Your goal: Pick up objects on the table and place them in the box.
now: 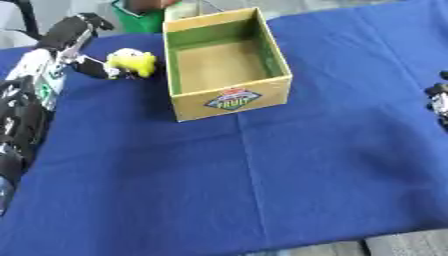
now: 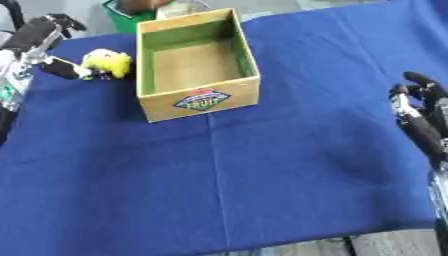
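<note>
One toy [image 1: 133, 62] is in play, a small yellow thing with a pale top, and it sits on the blue cloth [image 1: 262, 175] just left of the box [image 1: 229, 97], up at the far left of the table. Left hand [image 1: 94, 65] is right on it! The arm comes up the left edge, black and silver, and the fingers [image 1: 112, 73] reach across to the toy's near side, touching it or very nearly. Whether they are curled round it or only laid against it, I cannot tell from here; the toy hides the tips.

Box now: cardboard, open at the top, green on its inner walls, brown floor showing bare, a coloured label on the near face. It stands askew, its near left corner swung toward us. Toy and box are close but apart, a strip of cloth between them.

Over on the right, the right hand [image 2: 418, 107] shows at the edge, well apart from the box, fingers up and relaxed, holding nothing.

Beyond the box, at the far edge, a green container [image 1: 140, 20] stands off the cloth.
</note>
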